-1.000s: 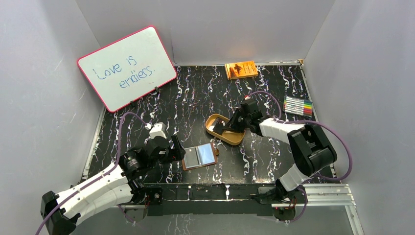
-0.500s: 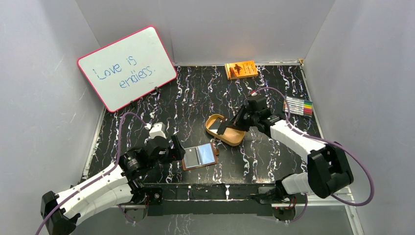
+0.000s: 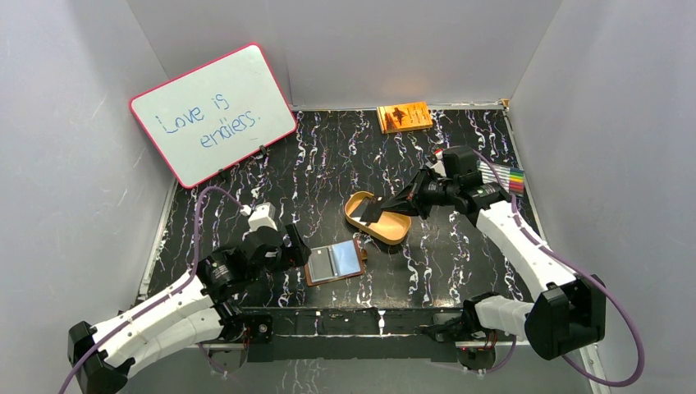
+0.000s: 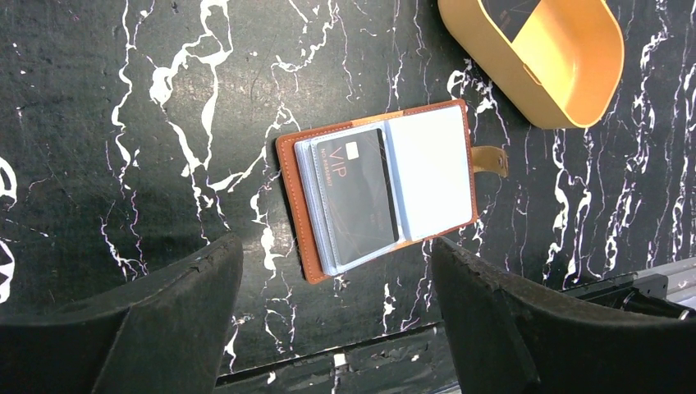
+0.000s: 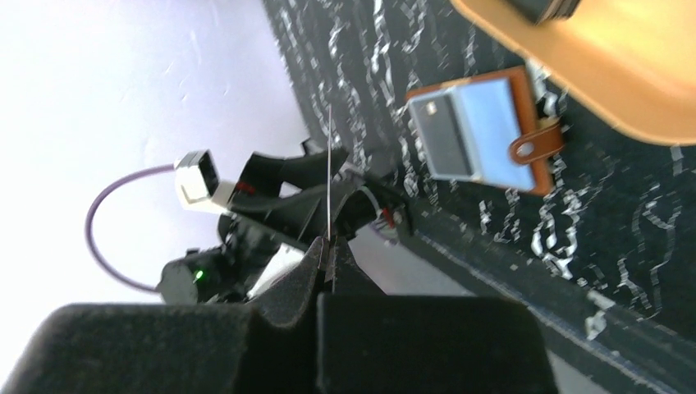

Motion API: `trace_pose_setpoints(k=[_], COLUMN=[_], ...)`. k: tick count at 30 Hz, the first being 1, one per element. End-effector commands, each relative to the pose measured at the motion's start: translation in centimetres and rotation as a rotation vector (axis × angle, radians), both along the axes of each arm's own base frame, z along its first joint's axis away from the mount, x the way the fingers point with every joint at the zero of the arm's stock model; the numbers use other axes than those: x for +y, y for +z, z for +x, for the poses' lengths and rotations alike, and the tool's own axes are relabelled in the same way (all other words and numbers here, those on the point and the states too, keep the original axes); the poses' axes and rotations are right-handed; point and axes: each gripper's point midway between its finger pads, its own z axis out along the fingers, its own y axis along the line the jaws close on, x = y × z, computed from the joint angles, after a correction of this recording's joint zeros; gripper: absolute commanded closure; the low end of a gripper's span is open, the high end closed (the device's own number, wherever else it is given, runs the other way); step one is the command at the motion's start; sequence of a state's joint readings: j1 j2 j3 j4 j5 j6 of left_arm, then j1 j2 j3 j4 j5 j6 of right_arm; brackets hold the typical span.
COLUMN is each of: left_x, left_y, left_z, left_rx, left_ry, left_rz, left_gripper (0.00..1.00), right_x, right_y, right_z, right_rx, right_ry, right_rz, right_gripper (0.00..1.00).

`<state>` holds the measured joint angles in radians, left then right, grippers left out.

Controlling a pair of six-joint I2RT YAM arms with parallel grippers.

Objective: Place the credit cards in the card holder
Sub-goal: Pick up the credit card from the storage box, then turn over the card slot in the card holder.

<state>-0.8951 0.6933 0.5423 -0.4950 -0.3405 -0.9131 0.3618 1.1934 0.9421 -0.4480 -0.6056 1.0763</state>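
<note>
The card (image 3: pixel 371 211) I'm after is a dark one, pinched at one end by the right gripper (image 3: pixel 396 203). In the top view it shows just right of centre, over the left part of the tan tray (image 3: pixel 396 238); I cannot tell whether it touches the tray. In the right wrist view the card (image 5: pixel 329 164) is edge-on, a thin line standing up from the right gripper (image 5: pixel 328 246), whose fingers are pressed together on it.

The holder (image 3: pixel 335 263) lies open and flat on the table (image 3: pixel 328 164), below and left of the tray, low in the middle of the frame and apart from the tray. In the left wrist view the holder (image 4: pixel 295 205) sits mid-frame with its snap tab pointing right. A black VIP card (image 4: pixel 357 197) is in the clear sleeves on its left half, and the right half shows a pale sleeve.

The left gripper (image 3: pixel 297 249) is just left of the holder in the top view. Its fingers are spread wide and hold nothing. In its own camera the left gripper (image 4: pixel 335 246) frames the holder, one finger at the lower left and one at the lower right.

Farther out, a whiteboard (image 3: pixel 213 111) leans at the upper left. An orange book (image 3: pixel 404 116) lies at the top centre, and a row of markers (image 3: pixel 502 176) sits at the right edge.
</note>
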Motion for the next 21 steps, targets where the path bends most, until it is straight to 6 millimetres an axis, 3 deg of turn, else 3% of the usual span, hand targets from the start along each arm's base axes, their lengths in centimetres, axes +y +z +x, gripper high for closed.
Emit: trace_pose_setpoints(k=[1, 7, 13, 15, 17, 21], left_x=[-0.2, -0.3, -0.3, -0.3, -0.3, 0.1], left_y=[1.8, 2.0, 1.6, 1.1, 0.2, -1.6], left_z=[0.3, 0.2, 0.1, 0.0, -0.3, -1.1], left_rx=[-0.032, -0.038, -0.026, -0.013, 0.02, 0.097], left_ry=[0.011, 0.004, 0.0, -0.001, 0.007, 0.052], left_rz=[-0.039, -0.053, -0.044, -0.034, -0.027, -0.024], left_gripper=[0.19, 0.19, 0.19, 0.19, 0.19, 0.2], right_x=[1.1, 1.3, 0.9, -0.1, -0.7, 0.3], right_y=[4.3, 4.9, 5.3, 3.8, 0.9, -2.5], right_z=[-2.6, -3.9, -3.8, -3.1, -3.5, -5.2], right_rx=[0.034, 0.078, 0.016, -0.101, -0.174, -0.422], right_ry=[0.1, 0.139, 0.129, 0.171, 0.274, 0.434], right_rz=[0.17, 0.217, 0.177, 0.023, -0.175, -0.374], right_gripper=[1.0, 1.0, 1.0, 1.0, 1.0, 1.0])
